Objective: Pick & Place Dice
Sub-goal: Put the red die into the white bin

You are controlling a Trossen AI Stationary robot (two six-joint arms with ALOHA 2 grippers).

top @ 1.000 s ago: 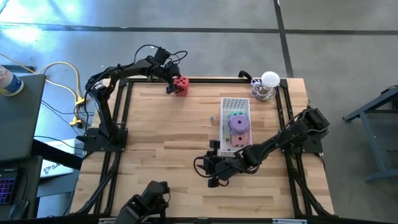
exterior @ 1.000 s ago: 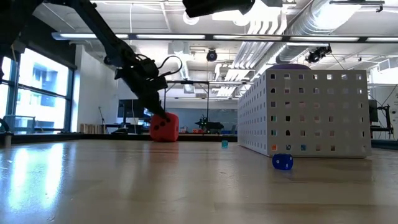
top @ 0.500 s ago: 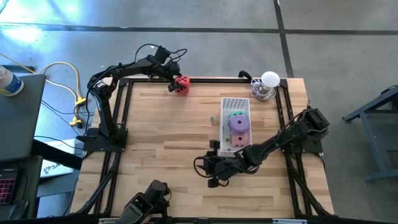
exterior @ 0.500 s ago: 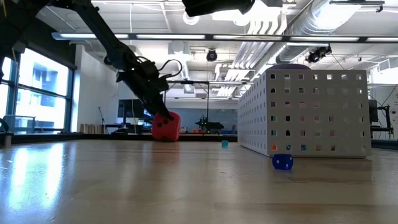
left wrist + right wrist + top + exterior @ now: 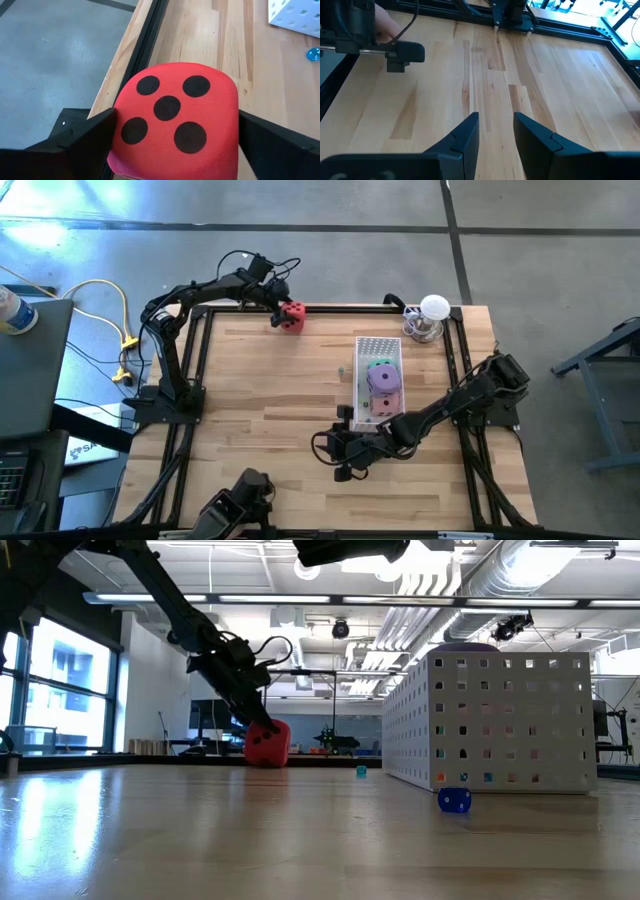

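The red die sits at the table's far edge, left of middle. Its five-pip face is turned toward the left wrist camera. My left gripper is closing on it. The green die, purple die and pink die lie in the white perforated basket right of centre. My right gripper hangs above the table just near-side of the basket. Its fingers stand a little apart with nothing between them. My left gripper has the red die between its two fingers, one finger on each of two opposite side faces. The fingers slant down from the table's left. The die is tilted, with its lower edge on the table.
A tiny blue bead die and a teal one lie on the wood beside the basket. A clear cup with a white ball stands at the far right corner. Black rails frame the table.
My left gripper has sunk onto the red die and rolled a little. The die, upright a second ago, now stands tipped on its lower edge in the same spot. For the last half second both have kept still.
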